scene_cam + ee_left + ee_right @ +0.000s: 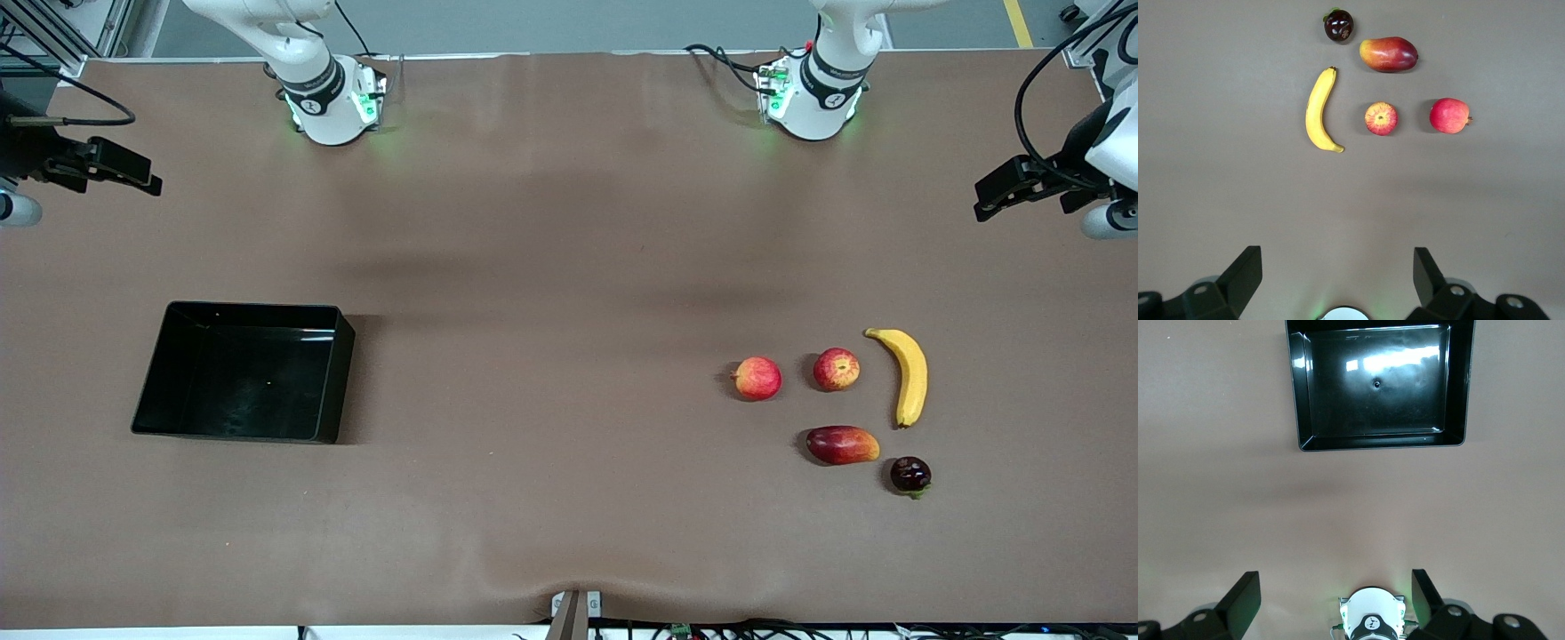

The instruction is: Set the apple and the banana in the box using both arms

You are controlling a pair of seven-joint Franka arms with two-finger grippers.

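Brown surface (pixel 569 267), carrying all items. Black open-top box (pixel 331 373), glossy, low-walled, nothing in it, toward the right arm's end of the surface. Left pincer (pixel 1338 283), fingers spread wide, holding nothing, up over bare surface at the left arm's end, arm waiting. Right pincer (pixel 1337 603), fingers likewise spread, holding nothing, up over bare surface at the right arm's end, arm waiting. Fruit group, toward the left arm's end, well apart from the box. Banana (pixel 909 373), yellow, curved, dark-tipped, lying flat at the group's outer edge. Mango (pixel 842 444), oblong, dark red, nearer the front camera than the apple. Pinkish-red round fruit (pixel 757 378), with side nub, beside the apple on its box side. Apple (pixel 837 369), red with yellow streaks, between that fruit and the banana, touching neither. Small dark purple fruit (pixel 910 475), green-stemmed, nearest the front camera, just beside the mango.
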